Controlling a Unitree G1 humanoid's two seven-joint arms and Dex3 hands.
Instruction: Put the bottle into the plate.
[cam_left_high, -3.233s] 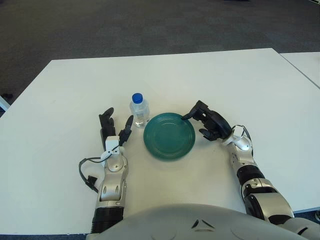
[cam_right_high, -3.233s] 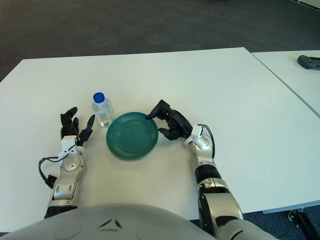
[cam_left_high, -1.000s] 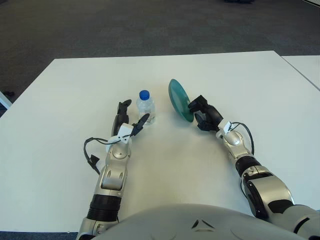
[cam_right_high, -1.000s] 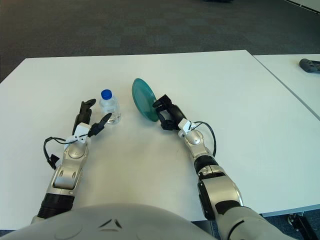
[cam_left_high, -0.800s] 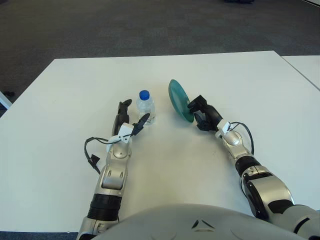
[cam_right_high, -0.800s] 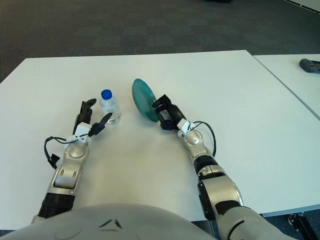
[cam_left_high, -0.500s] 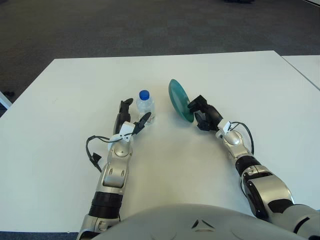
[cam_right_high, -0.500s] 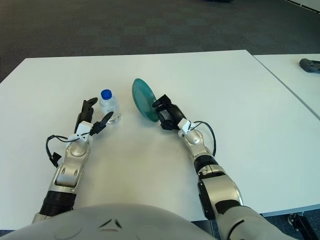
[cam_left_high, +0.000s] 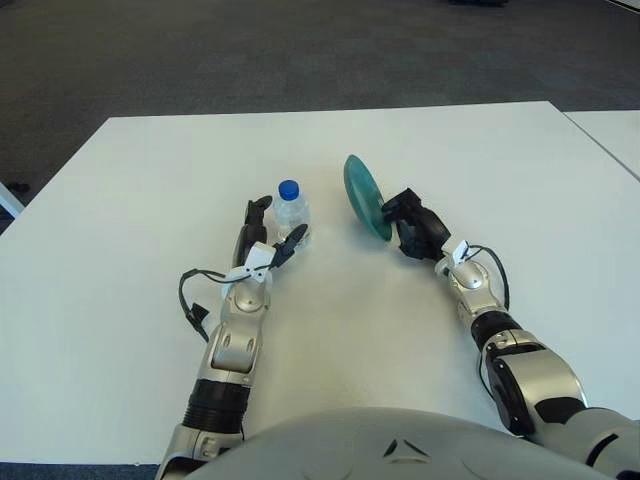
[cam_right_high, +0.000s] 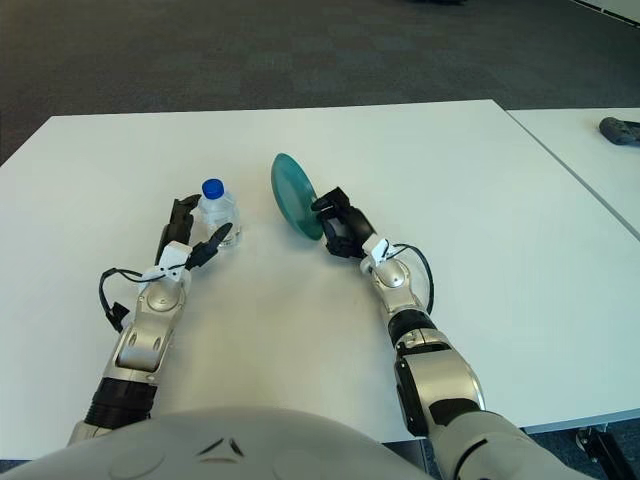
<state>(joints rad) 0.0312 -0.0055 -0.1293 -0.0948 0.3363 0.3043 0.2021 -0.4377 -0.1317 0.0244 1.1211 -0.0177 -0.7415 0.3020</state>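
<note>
White table (cam_left_high: 480, 150); clear bottle (cam_left_high: 291, 212) with blue cap upright near centre.

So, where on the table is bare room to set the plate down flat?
The white table is bare between the two forearms, nearer the robot than the clear blue-capped bottle, and right of the right hand holding the tilted green plate. It is crowded around the bottle, where the left hand reaches.
</note>
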